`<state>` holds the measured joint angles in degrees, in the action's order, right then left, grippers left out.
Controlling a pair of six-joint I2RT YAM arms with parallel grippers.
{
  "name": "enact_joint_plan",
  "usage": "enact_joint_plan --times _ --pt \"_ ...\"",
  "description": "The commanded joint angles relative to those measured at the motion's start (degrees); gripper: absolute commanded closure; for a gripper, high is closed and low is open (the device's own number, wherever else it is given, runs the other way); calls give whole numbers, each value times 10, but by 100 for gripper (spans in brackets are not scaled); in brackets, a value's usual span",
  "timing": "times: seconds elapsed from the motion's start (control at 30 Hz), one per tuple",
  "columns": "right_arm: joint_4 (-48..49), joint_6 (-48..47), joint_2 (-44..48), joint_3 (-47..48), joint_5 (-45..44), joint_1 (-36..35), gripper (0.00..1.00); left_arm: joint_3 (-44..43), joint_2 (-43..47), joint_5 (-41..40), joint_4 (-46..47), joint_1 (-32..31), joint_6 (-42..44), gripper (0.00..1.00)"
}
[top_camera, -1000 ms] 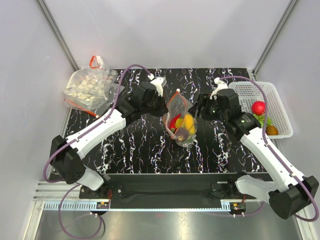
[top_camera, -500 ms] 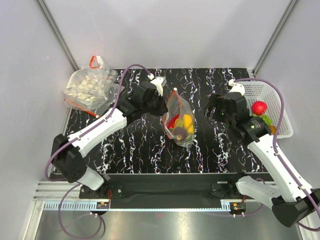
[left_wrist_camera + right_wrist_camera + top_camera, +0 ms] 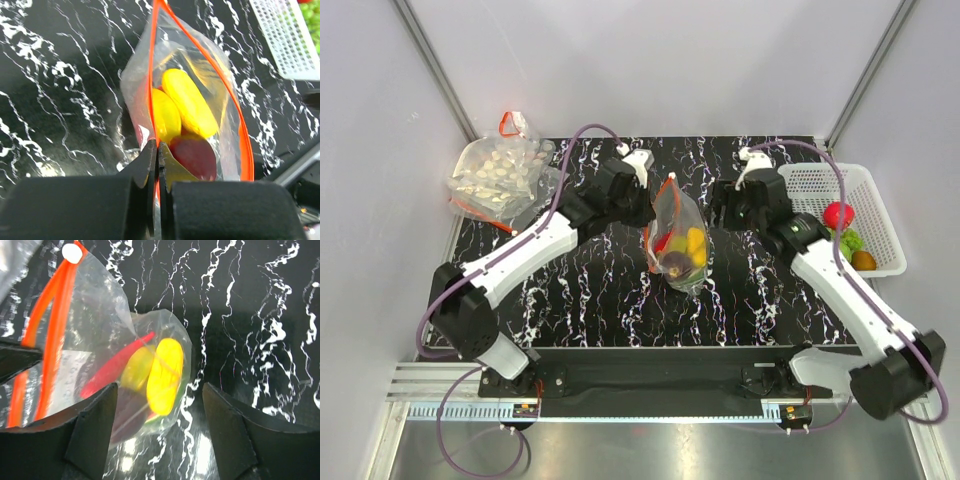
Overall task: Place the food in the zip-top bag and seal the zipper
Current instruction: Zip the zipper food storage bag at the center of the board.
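Note:
The zip-top bag stands on the black marbled table with its mouth up. It holds yellow pieces, a dark red piece and a red chili. The two sides of the red-orange zipper meet at the far end and spread apart at the near end. My left gripper is shut on one side of the zipper and also shows in the top view. My right gripper is open and empty, just right of the bag, not touching it. It also shows in the top view.
A white basket at the right edge holds a red, a green and an orange food piece. A larger clear bag of whitish pieces with a red loop lies at the back left corner.
My right gripper drew back to the right, then came back up beside the bag. The left gripper kept its hold on the zipper; the bag shifted slightly.

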<state>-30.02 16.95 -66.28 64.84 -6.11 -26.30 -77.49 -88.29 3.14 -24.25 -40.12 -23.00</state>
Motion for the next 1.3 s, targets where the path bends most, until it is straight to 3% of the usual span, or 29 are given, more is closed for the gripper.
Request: enact_joint_plan --times 0.0,0.13,0.23,0.4,0.5,0.67,0.93,1.0,1.03,1.07,1.27 --pt "55 -34 -73 43 21 -4 26 -42 -15 -23 45 16 16 100" --pt "76 -28 -138 76 87 -5 35 -71 -53 -23 43 36 22 100" --pt "97 -20 -168 96 126 -5 36 -112 -85 5 47 53 24 100" --pt "81 -60 -187 140 103 -3 31 -181 -149 63 54 65 47 100" --pt "80 -96 -172 144 109 27 34 -238 -199 74 47 65 70 100" --pt "155 -83 -155 95 317 199 35 -296 -264 99 63 69 93 100" --pt "245 -163 -219 83 443 238 30 -282 -278 139 118 68 128 100" --pt "283 -161 -258 90 476 247 25 -268 -270 156 132 69 128 100" --pt "295 -167 -271 93 553 252 23 -257 -264 157 139 69 128 100" --pt "325 -167 -284 91 576 255 20 -252 -261 159 142 68 130 100" --pt "625 -23 -390 90 656 300 20 -246 -260 166 140 69 140 100"
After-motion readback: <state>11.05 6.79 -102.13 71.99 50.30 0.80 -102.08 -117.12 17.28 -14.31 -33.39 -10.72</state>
